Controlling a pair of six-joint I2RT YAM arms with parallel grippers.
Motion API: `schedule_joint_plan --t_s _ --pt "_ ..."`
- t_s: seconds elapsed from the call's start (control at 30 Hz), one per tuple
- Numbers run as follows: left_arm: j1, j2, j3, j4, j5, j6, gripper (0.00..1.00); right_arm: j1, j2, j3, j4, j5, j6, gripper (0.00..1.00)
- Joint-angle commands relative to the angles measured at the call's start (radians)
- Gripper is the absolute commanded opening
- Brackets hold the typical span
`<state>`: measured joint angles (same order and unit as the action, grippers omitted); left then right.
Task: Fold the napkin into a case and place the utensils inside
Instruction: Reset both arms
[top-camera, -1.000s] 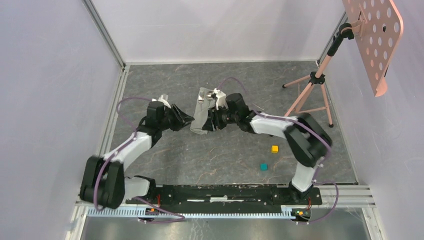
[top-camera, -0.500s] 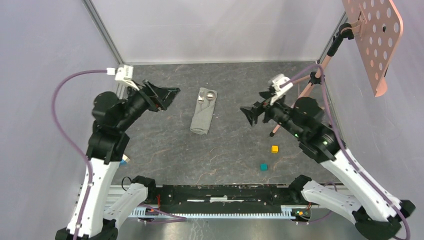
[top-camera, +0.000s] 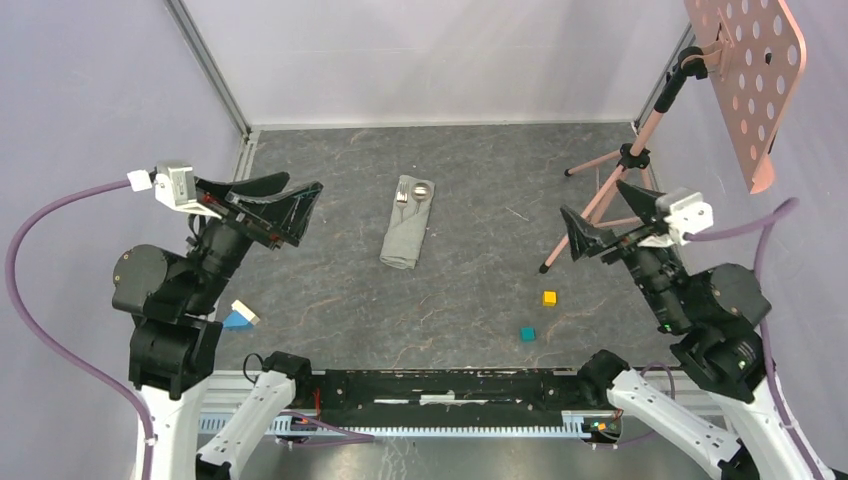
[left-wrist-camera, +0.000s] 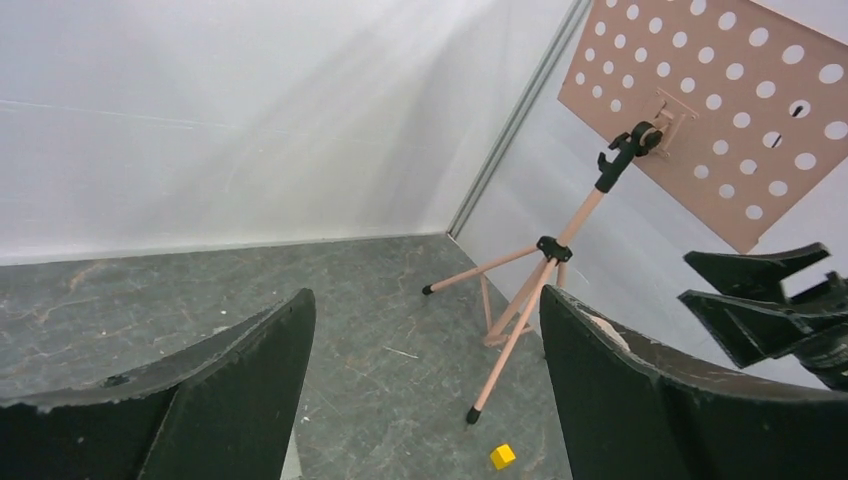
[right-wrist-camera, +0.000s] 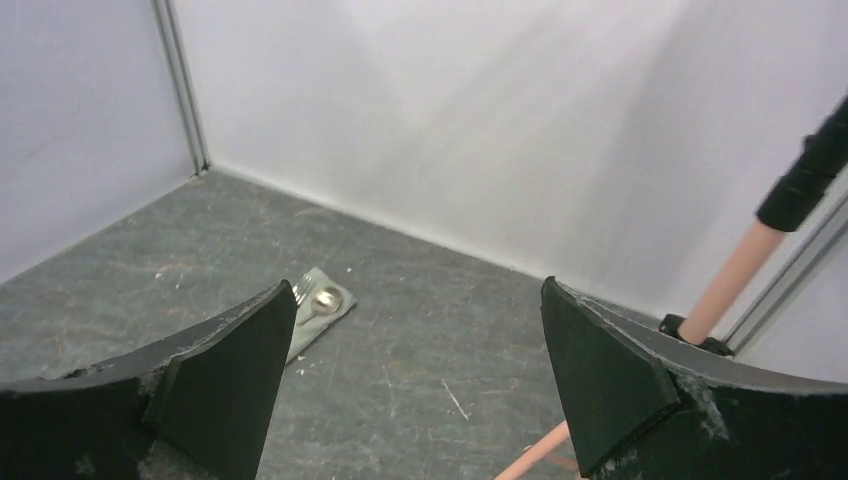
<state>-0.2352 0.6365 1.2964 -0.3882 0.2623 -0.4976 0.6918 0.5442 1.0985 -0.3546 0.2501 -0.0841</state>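
Note:
The grey-green napkin (top-camera: 405, 235) lies folded into a narrow strip in the middle of the table. The utensils, a silver spoon (top-camera: 422, 190) and a fork (top-camera: 402, 198), poke out of its far end. In the right wrist view the napkin (right-wrist-camera: 312, 322) shows partly behind the left finger, with the spoon bowl (right-wrist-camera: 326, 298) on it. My left gripper (top-camera: 296, 200) is raised at the left, open and empty, well away from the napkin. My right gripper (top-camera: 598, 218) is raised at the right, also open and empty.
A pink tripod stand (top-camera: 628, 165) with a perforated board (top-camera: 745, 70) stands at the back right, close to my right gripper. A yellow cube (top-camera: 549, 298) and a teal cube (top-camera: 527, 334) lie at the front right. White walls enclose the table.
Both arms have pulled back from the napkin and risen to the sides. Both grippers have opened. The napkin with the utensils has stayed in place.

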Motion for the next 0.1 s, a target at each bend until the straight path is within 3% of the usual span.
schedule_joint_plan --t_s 0.0,0.07 --pt "0.006 -0.006 0.021 -0.003 -0.041 0.059 0.89 0.000 -0.040 -0.031 0.062 0.069 -0.024 0.98" --pt "0.006 -0.006 0.021 -0.009 -0.043 0.058 0.89 -0.001 -0.040 -0.037 0.066 0.085 -0.020 0.98"
